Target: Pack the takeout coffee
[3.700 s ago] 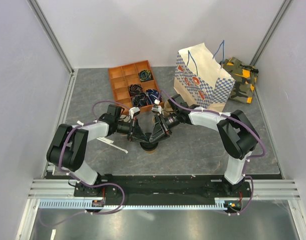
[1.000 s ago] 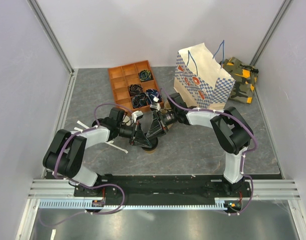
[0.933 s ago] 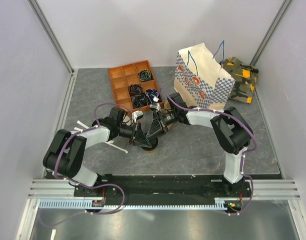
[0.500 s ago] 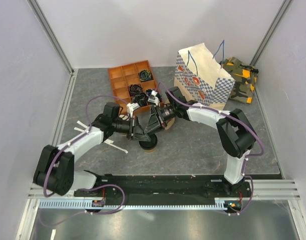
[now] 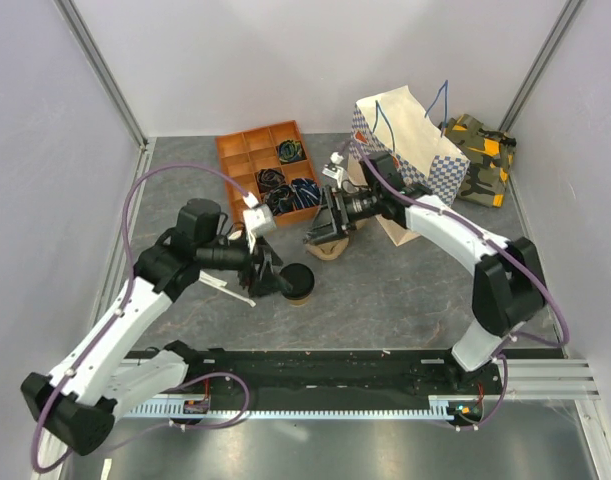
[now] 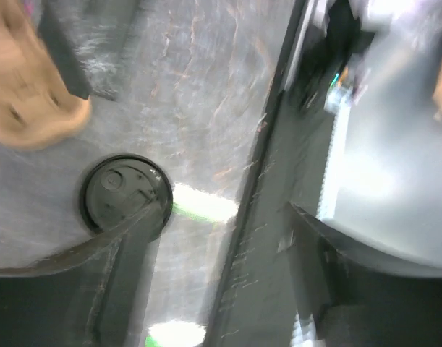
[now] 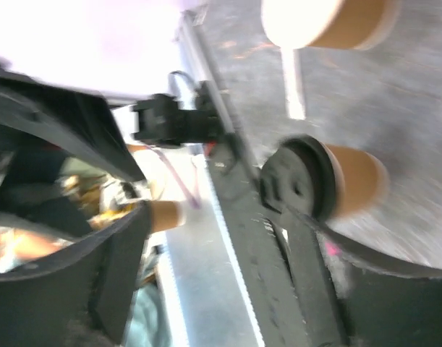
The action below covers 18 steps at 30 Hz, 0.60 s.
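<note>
- Worktop (image 5: 405,290): grey, stone-patterned. It carries everything we list below.
- Paper bag (image 5: 410,140): checked print, blue handles, upright at 1 o'clock on the worktop.
- Orange tray (image 5: 235,150): compartmented, at 11 o'clock, with dark cords in several cells.
- Camouflage pouch (image 5: 480,160): at 3 o'clock of the bag, just beside it.
- Left hand (image 5: 273,280): we find its fingers spread wide, gripping nothing.
- Right hand (image 5: 323,232): fingers likewise spread, and we see nothing between them. It hangs between tray and bag.
- Takeout coffee (image 5: 297,280): brown paper cup with its black lid on, upright on the worktop near the centre. It sits at 3 o'clock of the left hand and just beside it, and at 7 o'clock of the right hand, apart from it.
- Tan paper piece (image 5: 330,247): beneath the right hand. We cannot tell whether they touch.
- Lidless tan cup (image 7: 329,22): in the right wrist view, beyond the coffee.
- White strip (image 5: 225,288): flat on the worktop, at 9 o'clock of the coffee.
</note>
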Available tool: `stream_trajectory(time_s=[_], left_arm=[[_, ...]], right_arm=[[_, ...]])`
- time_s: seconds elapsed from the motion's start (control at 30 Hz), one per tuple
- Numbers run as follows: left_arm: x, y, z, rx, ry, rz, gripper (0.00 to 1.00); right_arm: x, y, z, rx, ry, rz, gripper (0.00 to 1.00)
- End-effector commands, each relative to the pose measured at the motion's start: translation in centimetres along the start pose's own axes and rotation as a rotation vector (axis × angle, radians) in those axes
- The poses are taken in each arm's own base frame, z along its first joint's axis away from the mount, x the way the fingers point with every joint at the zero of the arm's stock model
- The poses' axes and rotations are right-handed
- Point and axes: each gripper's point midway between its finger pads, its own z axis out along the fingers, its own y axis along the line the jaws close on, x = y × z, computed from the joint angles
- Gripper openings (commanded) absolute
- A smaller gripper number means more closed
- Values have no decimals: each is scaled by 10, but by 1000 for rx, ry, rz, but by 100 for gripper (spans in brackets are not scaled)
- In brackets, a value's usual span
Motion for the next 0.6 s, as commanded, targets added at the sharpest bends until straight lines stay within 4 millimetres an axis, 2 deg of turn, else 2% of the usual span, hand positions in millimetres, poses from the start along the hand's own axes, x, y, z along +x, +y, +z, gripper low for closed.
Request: stream_trajectory(time_s=[0.0, 0.07, 0.13, 0.23, 0.3, 0.33, 0.4, 0.43, 0.47, 0.5, 0.57], left_arm=[[36, -21, -10, 58, 216, 561, 100], [58, -38, -2, 134, 319, 791, 100], [79, -42, 6, 184, 414, 939, 99], [107, -49, 19, 274, 523, 1229, 99], [114, -33, 31, 250, 612, 1424, 99], [117, -38, 38, 273, 620, 1519, 97], [117, -27, 57, 260, 650, 1719, 96], [121, -28, 64, 275, 660, 1783, 95], [127, -18, 68, 259, 705, 1829, 95], [122, -17, 80, 243, 679, 1893, 94], [137, -1, 90, 236, 752, 1939, 92]], right_arm=[[25, -7, -32, 181, -30, -139, 92], [34, -11, -41, 222, -34, -136, 98], [34, -16, -51, 257, -51, -147, 98], [19, -15, -71, 341, -80, -223, 98], [9, -19, -84, 361, -115, -216, 98], [5, -21, -89, 368, -131, -210, 98], [-4, -28, -101, 380, -164, -181, 98], [-6, -25, -104, 352, -170, -167, 98], [-8, -24, -106, 343, -176, -158, 98], [-10, -24, -109, 340, -184, -150, 98], [-13, -20, -111, 334, -192, -159, 98]])
